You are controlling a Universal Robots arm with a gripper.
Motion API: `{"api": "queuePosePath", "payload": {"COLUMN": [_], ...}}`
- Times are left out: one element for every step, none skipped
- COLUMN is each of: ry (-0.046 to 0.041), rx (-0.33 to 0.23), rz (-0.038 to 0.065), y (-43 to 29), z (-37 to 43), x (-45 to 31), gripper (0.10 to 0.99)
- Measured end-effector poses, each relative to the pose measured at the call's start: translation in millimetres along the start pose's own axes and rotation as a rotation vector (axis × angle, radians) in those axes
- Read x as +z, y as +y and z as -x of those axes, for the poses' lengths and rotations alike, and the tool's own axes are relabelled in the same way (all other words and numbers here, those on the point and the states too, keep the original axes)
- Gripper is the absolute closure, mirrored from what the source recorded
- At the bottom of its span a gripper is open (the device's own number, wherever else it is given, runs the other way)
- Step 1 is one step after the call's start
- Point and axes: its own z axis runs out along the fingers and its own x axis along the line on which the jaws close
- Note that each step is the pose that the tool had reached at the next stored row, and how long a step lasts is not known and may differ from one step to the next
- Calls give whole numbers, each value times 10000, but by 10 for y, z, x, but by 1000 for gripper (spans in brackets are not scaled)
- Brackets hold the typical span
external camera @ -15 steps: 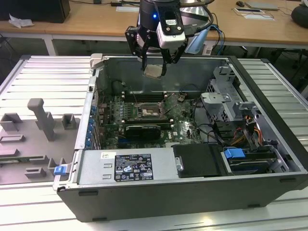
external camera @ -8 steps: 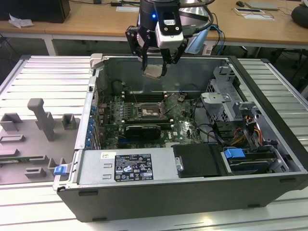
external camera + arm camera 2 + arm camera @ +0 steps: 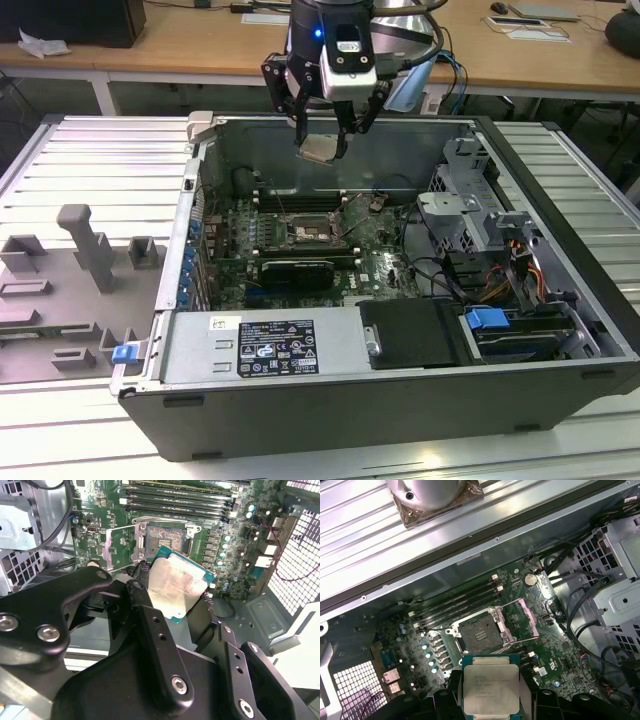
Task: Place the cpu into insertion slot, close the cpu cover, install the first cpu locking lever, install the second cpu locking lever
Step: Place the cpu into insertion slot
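Exterior view: the end effector (image 3: 320,140) hangs over the computer case (image 3: 450,410), grasping the cpu (image 3: 318,152). First wrist view: the cpu cover (image 3: 522,622) is flipped open beside the insertion slot (image 3: 481,634).

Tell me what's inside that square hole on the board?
Nothing: the insertion slot is bare, the cpu cover open beside it. The cpu in the gripper hides part of it.

The cpu (image 3: 491,690) is showing a pale, satin metal top over a green board edge. The black jaws are looking matt and smooth. The cover (image 3: 522,622) is gleaming as bare silver metal. The case (image 3: 400,410) is wearing matt dark-grey paint, and the desk (image 3: 100,150) is showing ribbed aluminium.
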Motion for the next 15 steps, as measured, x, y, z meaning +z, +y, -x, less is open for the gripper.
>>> {"api": "queuePosePath", "payload": {"ry": [-3,-6,-10,-14,-20,-25,-28,-32,-35,-38,-41,-47,-51,-55,-61], "rx": [36,72,118,150,224,278,312,357,395,428,463,522,571,611,687], "rz": [1,2,2,3,5,6,6,8,8,8,10,11,12,12,14], "y": [0,0,0,0,0,0,0,0,0,0,0,0,0,0,0], "z": [0,0,0,0,0,0,0,0,0,0,0,0,0,0,0], "x": [0,0,1,1,1,1,2,2,2,2,2,3,3,3,4], "gripper": [545,545,545,545,545,545,545,545,545,545,545,545,545,545,545]}}
